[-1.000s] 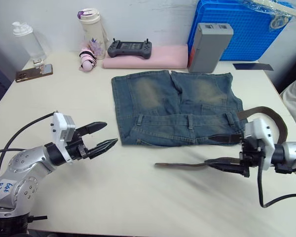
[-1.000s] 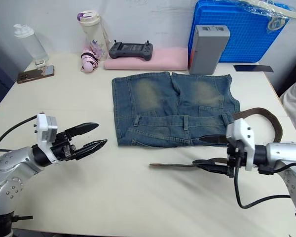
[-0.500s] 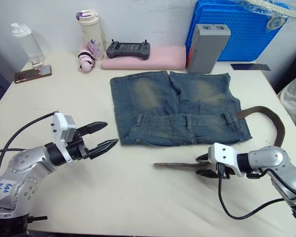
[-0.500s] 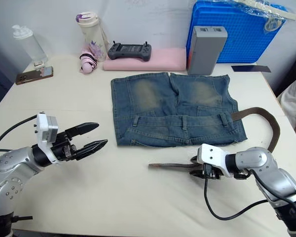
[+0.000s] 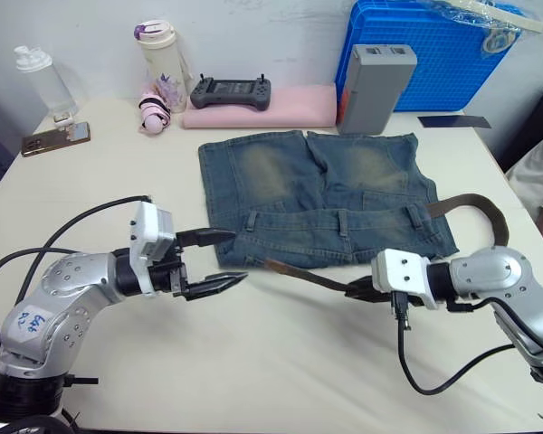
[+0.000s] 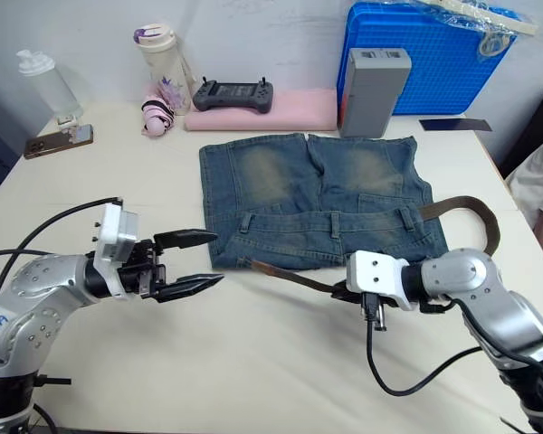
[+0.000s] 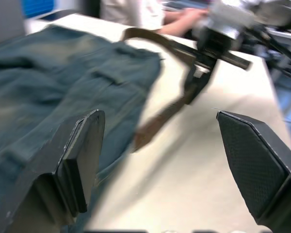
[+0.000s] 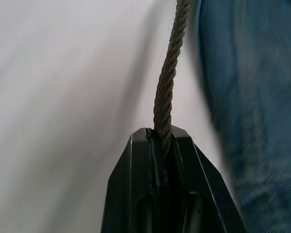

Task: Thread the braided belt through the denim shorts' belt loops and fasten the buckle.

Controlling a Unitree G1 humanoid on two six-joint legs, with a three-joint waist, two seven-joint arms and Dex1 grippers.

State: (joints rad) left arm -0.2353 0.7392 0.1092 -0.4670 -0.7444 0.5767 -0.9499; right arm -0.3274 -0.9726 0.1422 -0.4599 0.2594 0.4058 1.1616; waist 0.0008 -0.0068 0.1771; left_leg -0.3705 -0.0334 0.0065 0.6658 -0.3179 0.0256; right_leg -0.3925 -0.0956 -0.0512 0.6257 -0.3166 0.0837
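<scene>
- Now lifting braided belt [image 5: 312, 277] tip off surface [image 5: 281, 362]; right pincer [image 5: 359, 288] clenched on strap, carrying tip toward denim shorts [image 5: 317, 203] waistband.
- Advancing left pincer [image 5: 219, 259], fingers apart, closer to tip; probably preparing handover for first belt loops [image 5: 345, 222].
- Leaving bare surface in front; shorts waistband just beside tip.

Denim shorts [image 6: 317, 194] flat on a cream table [image 6: 271, 380], right gripper [image 6: 342, 288] clamped on the braided belt [image 6: 294, 276] near its free end, left gripper [image 6: 206, 259] spread apart beside the waistband
</scene>
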